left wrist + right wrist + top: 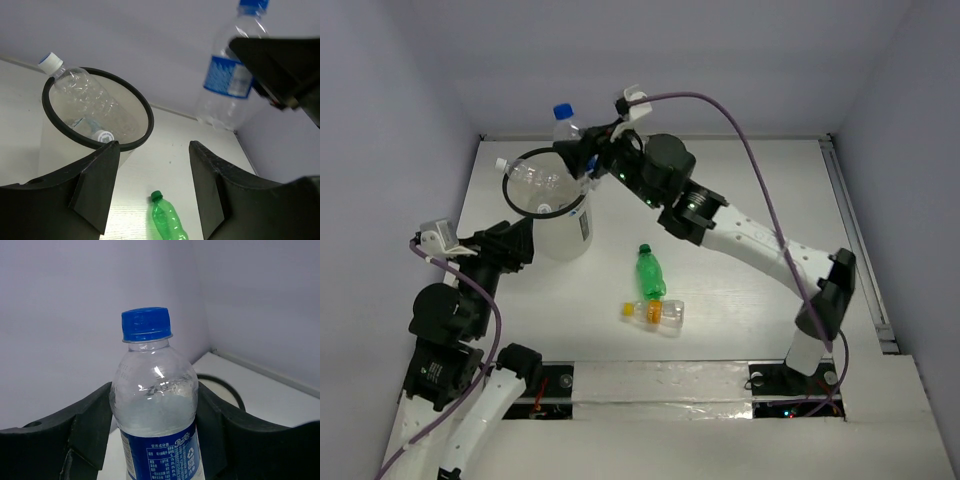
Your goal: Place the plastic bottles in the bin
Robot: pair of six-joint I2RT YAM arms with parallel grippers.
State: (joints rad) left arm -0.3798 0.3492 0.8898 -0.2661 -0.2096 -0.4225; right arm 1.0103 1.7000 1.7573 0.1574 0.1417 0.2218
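The right pincer (152, 426) is clamping a blue-capped bottle (154, 405) upright by its body. The bottle's lower part is running off the bottom of the right wrist view, and from above the pincer is hiding most of it. It is hanging up by the far rim of the bin (566, 236); whether it is over the opening is hard to tell.

Inside the bin a clear bottle (82, 92) is leaning with its white cap poking above the black rim. A second white cap (104, 136) is showing lower down, though the see-through bodies are overlapping and cannot be counted.

The left pincer (153, 148) is about half open with nothing between its fingers, hanging just beside the bin's near left side.

A green bottle (650, 272) is lying on the white counter (750, 180), with a yellow-capped, orange-labelled bottle (658, 314) lying crosswise just beside its base. Pale lilac walls are closing in the counter on three sides.
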